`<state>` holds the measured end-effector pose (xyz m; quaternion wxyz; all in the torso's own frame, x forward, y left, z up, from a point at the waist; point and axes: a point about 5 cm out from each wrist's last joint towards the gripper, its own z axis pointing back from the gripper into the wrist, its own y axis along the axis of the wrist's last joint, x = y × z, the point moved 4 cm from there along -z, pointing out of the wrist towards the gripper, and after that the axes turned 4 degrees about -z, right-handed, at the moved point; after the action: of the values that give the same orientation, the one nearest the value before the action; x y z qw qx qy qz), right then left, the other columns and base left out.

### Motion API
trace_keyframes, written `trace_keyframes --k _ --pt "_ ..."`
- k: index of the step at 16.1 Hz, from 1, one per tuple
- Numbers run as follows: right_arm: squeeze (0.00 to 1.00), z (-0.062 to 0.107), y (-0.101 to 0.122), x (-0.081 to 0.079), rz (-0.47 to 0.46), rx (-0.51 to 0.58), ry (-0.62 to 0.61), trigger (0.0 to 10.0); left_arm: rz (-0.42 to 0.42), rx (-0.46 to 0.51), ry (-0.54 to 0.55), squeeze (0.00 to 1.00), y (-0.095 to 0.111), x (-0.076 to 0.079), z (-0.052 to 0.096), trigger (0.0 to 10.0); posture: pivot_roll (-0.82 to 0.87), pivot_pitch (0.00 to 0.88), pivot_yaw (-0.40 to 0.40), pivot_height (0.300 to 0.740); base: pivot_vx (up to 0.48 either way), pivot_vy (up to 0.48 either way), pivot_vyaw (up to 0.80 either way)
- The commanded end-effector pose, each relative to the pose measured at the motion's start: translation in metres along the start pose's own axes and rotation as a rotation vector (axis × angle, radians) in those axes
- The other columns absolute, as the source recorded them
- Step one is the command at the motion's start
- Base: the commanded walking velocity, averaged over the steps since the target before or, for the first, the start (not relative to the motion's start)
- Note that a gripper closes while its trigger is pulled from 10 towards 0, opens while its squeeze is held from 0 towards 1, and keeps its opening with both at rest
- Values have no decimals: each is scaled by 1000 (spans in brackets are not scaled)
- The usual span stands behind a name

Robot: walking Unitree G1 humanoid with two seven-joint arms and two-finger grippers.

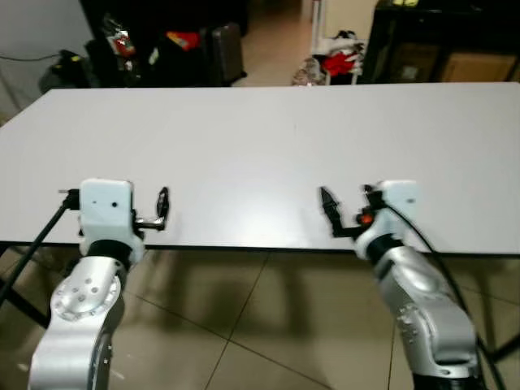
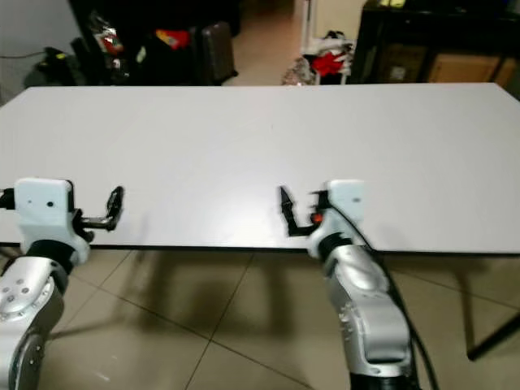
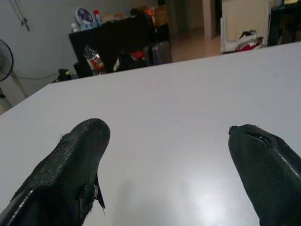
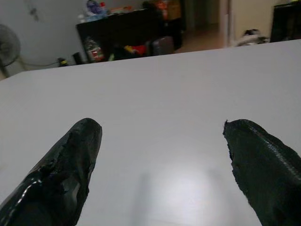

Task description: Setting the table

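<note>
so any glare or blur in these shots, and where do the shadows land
Left eye view: sharp enough, the white table evenly lit, arm shadows on the tiled floor under its near edge. Right wrist view: soft glare patch on the tabletop between the open right hand fingers, which look sharp up close. Left wrist view: similar sheen by the open left hand; background cabinet soft.

Stood before the table (image 1: 268, 146); left gripper (image 3: 169, 155) and right gripper (image 4: 162, 155) over its near edge, well apart; cabinet (image 1: 162, 32) behind.
</note>
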<state>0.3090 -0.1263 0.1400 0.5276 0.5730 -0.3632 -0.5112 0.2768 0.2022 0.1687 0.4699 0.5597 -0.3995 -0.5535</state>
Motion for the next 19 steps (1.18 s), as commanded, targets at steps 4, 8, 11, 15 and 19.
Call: trace_keyframes --k 4,8,11,15,19 --pt "827 3 8 14 51 9 -16 10000 21 -4 -18 0 -1 7 -1 10000 -69 0 93 740 0 275 0" --pt "835 -1 7 5 55 4 20 10000 26 -5 4 0 -2 3 1 10000 -53 0 73 740 0 305 758" --pt "831 -4 6 4 44 1 26 10000 19 -8 12 0 -3 1 4 10000 -44 0 72 740 0 322 800" --pt "831 -5 3 1 37 -1 30 10000 8 -8 12 0 -2 -2 4 10000 -31 0 81 740 0 321 800" --pt "827 -7 1 -1 38 -2 35 10000 2 -9 13 0 -2 -3 5 10000 -25 0 79 740 0 323 800"
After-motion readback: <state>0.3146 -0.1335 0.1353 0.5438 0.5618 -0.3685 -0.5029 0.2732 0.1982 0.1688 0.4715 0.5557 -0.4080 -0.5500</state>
